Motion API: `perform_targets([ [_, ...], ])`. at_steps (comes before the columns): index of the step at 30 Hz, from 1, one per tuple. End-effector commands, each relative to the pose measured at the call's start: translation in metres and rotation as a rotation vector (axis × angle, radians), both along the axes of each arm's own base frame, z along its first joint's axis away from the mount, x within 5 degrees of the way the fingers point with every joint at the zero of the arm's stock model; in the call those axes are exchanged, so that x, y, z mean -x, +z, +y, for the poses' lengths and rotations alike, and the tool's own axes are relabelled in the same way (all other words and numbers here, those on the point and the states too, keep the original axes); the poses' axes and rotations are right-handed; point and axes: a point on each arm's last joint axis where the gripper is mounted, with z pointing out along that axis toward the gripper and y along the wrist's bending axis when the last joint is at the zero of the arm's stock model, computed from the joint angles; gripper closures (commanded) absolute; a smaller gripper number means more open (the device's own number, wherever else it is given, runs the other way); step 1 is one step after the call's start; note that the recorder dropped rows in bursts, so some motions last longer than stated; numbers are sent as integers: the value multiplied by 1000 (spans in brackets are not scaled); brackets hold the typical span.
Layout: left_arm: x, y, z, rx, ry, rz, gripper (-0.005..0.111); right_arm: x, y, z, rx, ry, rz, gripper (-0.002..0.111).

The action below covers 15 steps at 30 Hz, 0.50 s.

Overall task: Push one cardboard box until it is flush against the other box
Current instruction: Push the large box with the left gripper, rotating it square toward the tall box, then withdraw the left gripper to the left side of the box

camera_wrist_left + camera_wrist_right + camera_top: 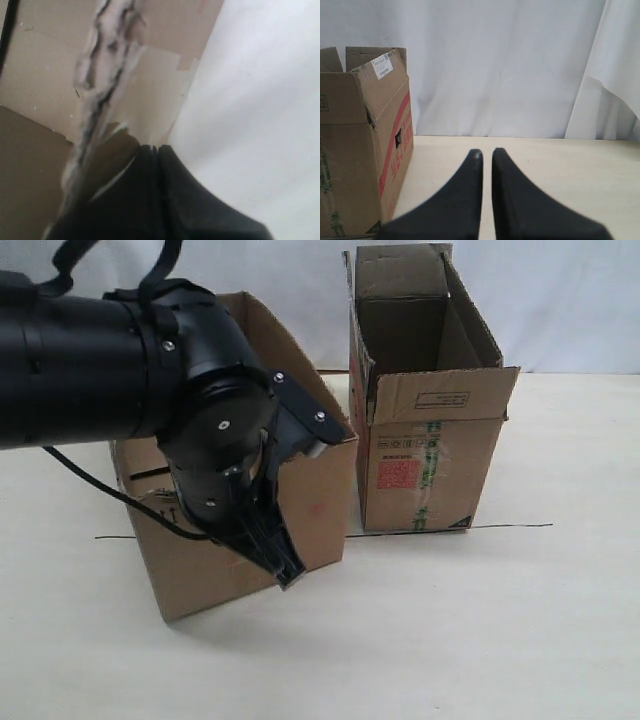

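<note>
Bearing an illegible red label [398, 474], the other box [440, 440]; left claw [286, 574], right claw [483, 153] both together.

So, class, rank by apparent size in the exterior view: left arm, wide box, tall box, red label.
1. left arm (nearness to camera inflates it)
2. wide box, tall box: alike, unranked
3. red label

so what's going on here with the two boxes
The left gripper, shut, is down at the wide cardboard box, by its torn rim, apparently to move it away from the other box, the taller one with the red label. The two stand close together, but the wide one sits at an angle, so they are not flush. The right gripper hangs beside the taller box, fingers close together, holding nothing.
</note>
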Motion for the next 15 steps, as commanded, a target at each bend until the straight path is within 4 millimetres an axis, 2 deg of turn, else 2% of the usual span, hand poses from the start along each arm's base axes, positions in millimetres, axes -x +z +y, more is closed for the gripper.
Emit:
perform_targets([
  [1,-20,2,12,33,16,-49,107,0,0,0,-1,-5,-4,103],
  [5,-31,3,17,74,21,-80,107,0,0,0,-1,-5,-4,103],
  [11,-31,6,14,96,5,-97,107,0,0,0,-1,-5,-4,103],
  [13,-24,16,14,96,-10,-121,107,0,0,0,-1,-5,-4,103],
  [15,-18,40,20,145,23,-195,107,0,0,0,-1,-5,-4,103],
])
